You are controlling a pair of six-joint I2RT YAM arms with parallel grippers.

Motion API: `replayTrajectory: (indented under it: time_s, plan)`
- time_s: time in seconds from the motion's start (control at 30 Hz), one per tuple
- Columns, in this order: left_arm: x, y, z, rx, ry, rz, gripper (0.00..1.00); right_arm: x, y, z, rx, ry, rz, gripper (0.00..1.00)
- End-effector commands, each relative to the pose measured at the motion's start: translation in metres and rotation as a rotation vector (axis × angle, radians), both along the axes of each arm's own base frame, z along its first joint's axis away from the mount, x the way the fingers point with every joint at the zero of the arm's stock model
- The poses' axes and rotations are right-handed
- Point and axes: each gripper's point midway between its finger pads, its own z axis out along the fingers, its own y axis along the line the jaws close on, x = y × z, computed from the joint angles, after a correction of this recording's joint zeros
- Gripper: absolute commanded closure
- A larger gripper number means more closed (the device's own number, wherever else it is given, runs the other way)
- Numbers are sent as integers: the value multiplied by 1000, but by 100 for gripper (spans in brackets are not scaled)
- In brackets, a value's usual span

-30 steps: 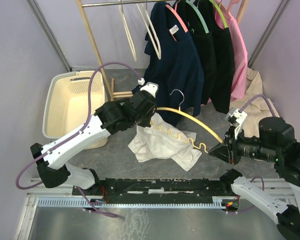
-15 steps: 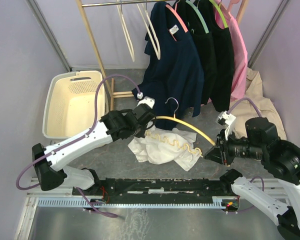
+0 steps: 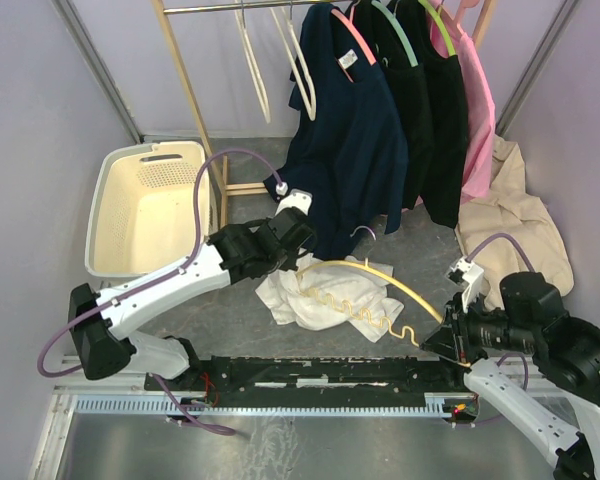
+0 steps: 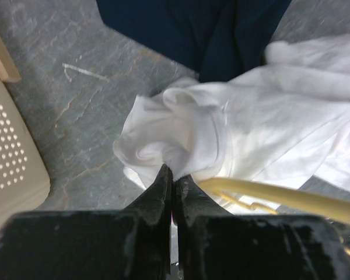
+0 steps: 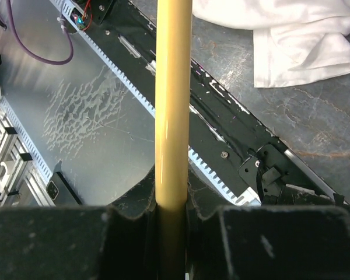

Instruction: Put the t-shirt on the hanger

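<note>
Beside the basket (image 3: 102, 200), left end effector (image 4: 172, 175) pinches t-shirt (image 4: 251, 128); right end effector (image 5: 174, 210) grips hanger (image 5: 174, 87)

Top camera looks steeply down on everything; close wrist cameras face the t-shirt (image 4: 251, 128) (left) and sight along the hanger (image 5: 173, 87) (right), both visible from above.

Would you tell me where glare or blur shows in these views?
Top external: evenly lit and sharp. Left wrist: the white cotton t-shirt looks slightly overexposed, and the left gripper is slightly soft. Right wrist: a glare streak runs along the slim yellow clothes hanger.
</note>
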Motion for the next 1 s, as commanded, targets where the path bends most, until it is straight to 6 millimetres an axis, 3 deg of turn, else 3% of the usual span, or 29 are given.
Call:
replayTrajectory:
  time_s: [0.0,0.23,0.27,0.4,0.5,0.6,0.8,0.97]
  plan:
    - [33,-25,54,-114,-154,13,97,-11,4,9,68,11,17,98]
    - [61,-61,107,-154,-247,-48,97,-16,14,27,181,15,20,98]
    - [65,-68,126,-175,-277,-62,97,-17,14,31,191,6,19,98]
    - [77,-86,167,-198,-325,-93,97,-16,16,52,241,-37,14,99]
    - [77,-94,181,-213,-322,-117,97,-15,16,61,262,-60,3,98]
    - [68,-97,165,-228,-268,-144,97,-14,13,56,247,-62,-20,98]
    - [34,-90,86,-226,-112,-152,97,1,-10,21,98,-55,-165,99]
    - [5,-64,29,-197,-12,-94,97,14,-18,14,21,-89,-193,99]
